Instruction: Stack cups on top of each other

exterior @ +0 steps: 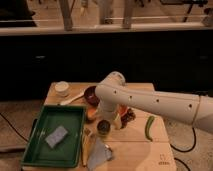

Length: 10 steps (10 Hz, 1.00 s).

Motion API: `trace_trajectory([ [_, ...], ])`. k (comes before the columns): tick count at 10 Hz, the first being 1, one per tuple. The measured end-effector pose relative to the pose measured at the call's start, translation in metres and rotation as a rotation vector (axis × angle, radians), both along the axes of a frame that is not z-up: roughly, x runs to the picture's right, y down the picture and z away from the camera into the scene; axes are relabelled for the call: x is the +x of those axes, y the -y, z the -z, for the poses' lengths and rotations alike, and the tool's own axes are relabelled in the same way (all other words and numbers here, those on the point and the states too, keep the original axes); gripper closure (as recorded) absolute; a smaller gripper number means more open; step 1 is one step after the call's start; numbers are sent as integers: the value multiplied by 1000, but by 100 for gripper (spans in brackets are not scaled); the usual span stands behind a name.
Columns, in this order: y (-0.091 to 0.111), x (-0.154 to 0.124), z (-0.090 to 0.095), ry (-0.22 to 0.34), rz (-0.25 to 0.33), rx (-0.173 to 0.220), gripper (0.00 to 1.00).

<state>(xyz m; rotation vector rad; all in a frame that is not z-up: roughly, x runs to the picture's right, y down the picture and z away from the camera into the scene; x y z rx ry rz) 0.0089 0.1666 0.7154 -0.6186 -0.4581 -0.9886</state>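
Note:
A darker olive-brown cup (103, 129) stands upright on the wooden table (160, 150), near the middle front. A pale cup (62, 88) stands at the back left corner, far from it. My white arm (150, 102) reaches in from the right and bends down. My gripper (105, 118) hangs right above the olive-brown cup, well above its rim. It does not touch the cup.
A green tray (35, 152) with a grey sponge (56, 136) lies at the front left. A dark maroon bowl (91, 95) and a pale spoon (72, 98) sit behind the gripper. An orange bowl (123, 110) is partly hidden by the arm. A green pepper (149, 127) lies to the right. A grey cloth (100, 153) lies at the front.

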Motion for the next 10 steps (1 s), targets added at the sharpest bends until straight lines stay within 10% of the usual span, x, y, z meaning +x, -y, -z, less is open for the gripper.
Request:
trace_trajectory([
  [10,2,-1,1,7,2,-1,20],
])
